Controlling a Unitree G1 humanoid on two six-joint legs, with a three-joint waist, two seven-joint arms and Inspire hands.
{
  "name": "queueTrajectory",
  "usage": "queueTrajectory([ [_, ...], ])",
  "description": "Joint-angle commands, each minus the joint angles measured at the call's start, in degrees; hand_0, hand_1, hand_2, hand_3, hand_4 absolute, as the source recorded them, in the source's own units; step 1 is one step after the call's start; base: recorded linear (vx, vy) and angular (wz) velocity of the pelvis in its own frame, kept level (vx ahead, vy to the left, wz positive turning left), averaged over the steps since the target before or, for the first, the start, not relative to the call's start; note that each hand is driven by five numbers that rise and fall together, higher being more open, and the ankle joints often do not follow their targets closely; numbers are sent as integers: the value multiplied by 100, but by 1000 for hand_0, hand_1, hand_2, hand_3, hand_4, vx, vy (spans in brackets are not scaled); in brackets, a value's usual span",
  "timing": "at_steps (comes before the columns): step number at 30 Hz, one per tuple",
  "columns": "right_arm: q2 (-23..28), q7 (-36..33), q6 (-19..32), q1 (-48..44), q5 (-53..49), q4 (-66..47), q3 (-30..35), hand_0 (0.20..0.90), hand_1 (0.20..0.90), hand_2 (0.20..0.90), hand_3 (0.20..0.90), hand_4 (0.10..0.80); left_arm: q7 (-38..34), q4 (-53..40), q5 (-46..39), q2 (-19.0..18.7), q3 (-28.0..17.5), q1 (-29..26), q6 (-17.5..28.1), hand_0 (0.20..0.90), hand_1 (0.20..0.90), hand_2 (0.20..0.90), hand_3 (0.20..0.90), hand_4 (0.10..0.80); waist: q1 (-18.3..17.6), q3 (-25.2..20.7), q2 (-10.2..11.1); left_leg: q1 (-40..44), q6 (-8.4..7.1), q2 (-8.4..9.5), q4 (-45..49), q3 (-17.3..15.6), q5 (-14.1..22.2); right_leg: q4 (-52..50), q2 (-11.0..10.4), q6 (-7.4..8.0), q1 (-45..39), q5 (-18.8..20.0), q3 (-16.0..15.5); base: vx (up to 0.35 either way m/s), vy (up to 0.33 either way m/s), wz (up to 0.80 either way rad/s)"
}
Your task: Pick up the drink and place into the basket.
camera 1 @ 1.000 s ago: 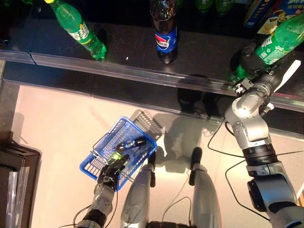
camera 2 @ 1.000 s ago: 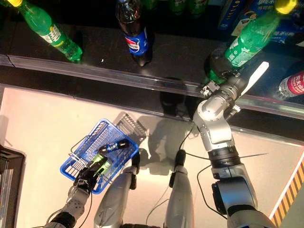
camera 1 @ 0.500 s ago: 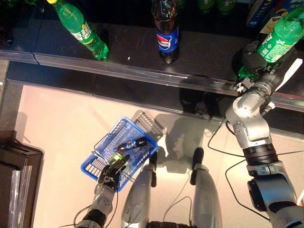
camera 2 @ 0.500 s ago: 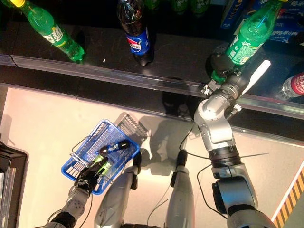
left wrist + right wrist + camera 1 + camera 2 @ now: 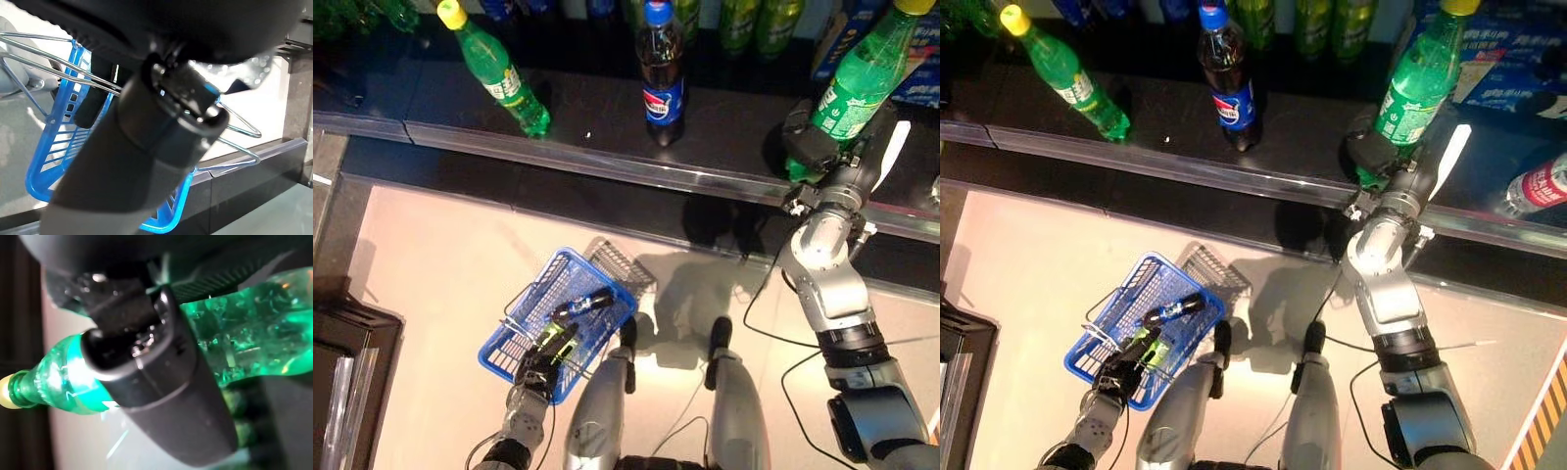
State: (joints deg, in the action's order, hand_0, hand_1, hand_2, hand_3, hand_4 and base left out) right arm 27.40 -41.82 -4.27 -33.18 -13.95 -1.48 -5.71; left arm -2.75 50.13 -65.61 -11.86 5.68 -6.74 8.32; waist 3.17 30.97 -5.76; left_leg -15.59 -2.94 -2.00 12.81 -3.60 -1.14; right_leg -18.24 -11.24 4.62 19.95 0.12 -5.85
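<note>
Pale floor fills the lower half of the head views, and a dark shelf (image 5: 607,117) with a shiny metal front edge runs across the top, lined with upright drinks. On the shelf stand a green bottle with a yellow cap (image 5: 494,69) at the left and a dark cola bottle with a blue cap (image 5: 662,70) near the middle.

At the right end, the right hand (image 5: 822,147) has its fingers curled round the lower body of a tall green soda bottle (image 5: 860,78), the drink to be moved; it is upright at the shelf's edge (whether its base has left the shelf cannot be told). In the right wrist view the thumb (image 5: 161,382) crosses the green plastic.

Down by the floor, the left hand (image 5: 543,362) is closed on the wire handles of a blue basket (image 5: 519,343), which already holds a small dark bottle (image 5: 584,305).

The bottle looks full, so probably heavy for its width, with smooth plastic that may slip and give slightly under pressure. A hold low on the body, near the label, seems safer than the narrow neck.
</note>
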Motion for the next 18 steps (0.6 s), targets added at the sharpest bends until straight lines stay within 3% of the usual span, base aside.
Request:
queueTrajectory([
  [1, 742, 320, 1177, -732, 601, -1617, 328, 300, 300, 300, 200, 100, 740, -1159, -195, -15, -33, 730, 448, 300, 300, 300, 200, 100, -79, -455, 79, 41, 89, 19, 704, 91, 207, -77, 206, -469, -625, -446, -185, 52, -3, 1],
  [13, 474, 1119, 1082, -1, 28, -2140, -17, 300, 300, 300, 200, 100, 873, -1349, -157, -17, -107, 978, 447, 300, 300, 300, 200, 100, -56, -879, 224, 591, 53, -28, 549, 52, 302, 53, 217, -481, -1259, -574, -239, 50, -10, 1],
  [18, 218, 1710, 957, 334, -466, -2307, -426, 300, 300, 300, 200, 100, 903, -1897, -251, -65, -56, 1096, 506, 300, 300, 300, 200, 100, -10, -1019, 221, 826, 35, -32, 397, 72, 288, 125, 204, -466, -1510, -622, -286, 35, 10, 8],
])
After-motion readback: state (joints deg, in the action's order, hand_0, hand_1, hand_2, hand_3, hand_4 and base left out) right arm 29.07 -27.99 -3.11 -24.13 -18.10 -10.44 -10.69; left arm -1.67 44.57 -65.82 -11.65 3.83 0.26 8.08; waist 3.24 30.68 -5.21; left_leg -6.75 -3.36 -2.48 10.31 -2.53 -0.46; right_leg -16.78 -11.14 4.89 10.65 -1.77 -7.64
